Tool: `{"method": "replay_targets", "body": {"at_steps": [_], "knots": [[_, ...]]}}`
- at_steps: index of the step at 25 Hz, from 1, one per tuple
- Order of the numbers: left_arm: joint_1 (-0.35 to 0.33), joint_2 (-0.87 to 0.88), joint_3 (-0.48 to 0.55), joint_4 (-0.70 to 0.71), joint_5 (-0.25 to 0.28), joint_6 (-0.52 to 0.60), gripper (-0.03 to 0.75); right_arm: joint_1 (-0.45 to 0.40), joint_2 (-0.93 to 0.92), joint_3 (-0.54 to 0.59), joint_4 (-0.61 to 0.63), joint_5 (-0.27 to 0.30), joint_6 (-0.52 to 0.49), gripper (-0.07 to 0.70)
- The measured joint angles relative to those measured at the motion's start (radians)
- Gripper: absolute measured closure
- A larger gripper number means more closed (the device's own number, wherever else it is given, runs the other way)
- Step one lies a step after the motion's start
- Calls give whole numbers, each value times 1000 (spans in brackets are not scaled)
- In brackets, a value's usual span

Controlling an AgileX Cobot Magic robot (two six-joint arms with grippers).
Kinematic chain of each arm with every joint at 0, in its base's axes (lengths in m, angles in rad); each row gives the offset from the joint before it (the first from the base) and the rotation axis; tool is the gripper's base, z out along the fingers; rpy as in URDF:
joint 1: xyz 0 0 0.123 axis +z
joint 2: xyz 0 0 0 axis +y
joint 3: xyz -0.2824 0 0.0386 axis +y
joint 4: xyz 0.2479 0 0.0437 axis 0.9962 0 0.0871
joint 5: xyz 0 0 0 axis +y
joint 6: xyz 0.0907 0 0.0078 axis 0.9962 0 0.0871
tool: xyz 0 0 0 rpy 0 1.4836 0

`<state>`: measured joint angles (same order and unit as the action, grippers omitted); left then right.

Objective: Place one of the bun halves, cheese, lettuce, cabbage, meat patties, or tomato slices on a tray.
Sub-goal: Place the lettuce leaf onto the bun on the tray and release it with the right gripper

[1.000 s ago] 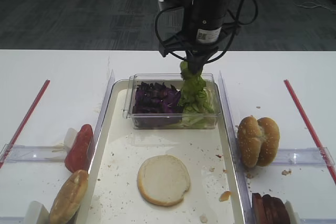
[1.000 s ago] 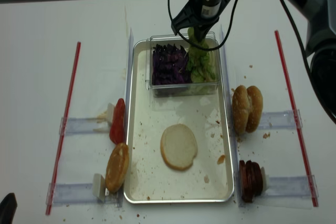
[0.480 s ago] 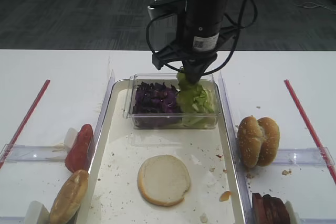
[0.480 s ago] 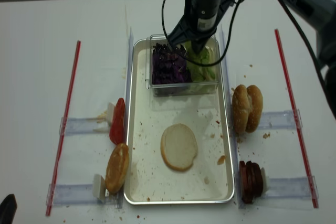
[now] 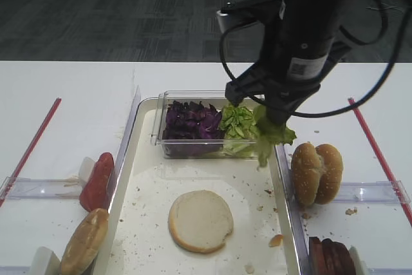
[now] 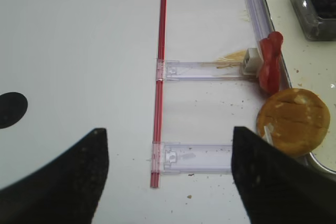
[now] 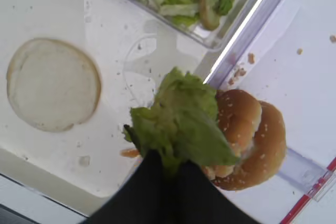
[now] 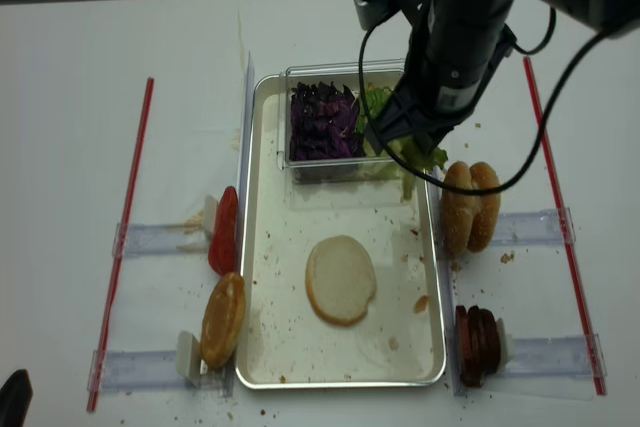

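Clenching a lettuce (image 7: 181, 124) leaf, the right hand (image 7: 165, 169) hangs above the tray (image 5: 125, 178) rim; the left hand (image 6: 168, 182) shows its fingers spread apart

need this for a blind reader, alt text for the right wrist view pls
The right gripper holds a lettuce leaf above the white tray's right edge, with a bun half cut-face up on the tray and sesame buns beyond.
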<state>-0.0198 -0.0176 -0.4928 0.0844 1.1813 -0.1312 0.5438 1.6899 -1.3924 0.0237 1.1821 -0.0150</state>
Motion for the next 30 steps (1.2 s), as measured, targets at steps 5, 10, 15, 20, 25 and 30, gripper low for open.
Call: {"method": "replay_targets", "body": {"at_steps": [5, 10, 15, 20, 25, 30], "knots": [[0, 0, 0, 0, 0, 0, 225, 0, -59, 55, 9, -9, 2, 577], [0, 0, 0, 0, 0, 0, 225, 14, -59, 56, 41, -23, 2, 577], [0, 0, 0, 0, 0, 0, 225, 119, -59, 56, 45, -44, 15, 577], [0, 0, 0, 0, 0, 0, 225, 234, -59, 56, 52, -77, 46, 577], [0, 0, 0, 0, 0, 0, 225, 302, -54, 56, 53, -81, 70, 577], [0, 0, 0, 0, 0, 0, 225, 320, -3, 56, 53, -94, 79, 577]]}}
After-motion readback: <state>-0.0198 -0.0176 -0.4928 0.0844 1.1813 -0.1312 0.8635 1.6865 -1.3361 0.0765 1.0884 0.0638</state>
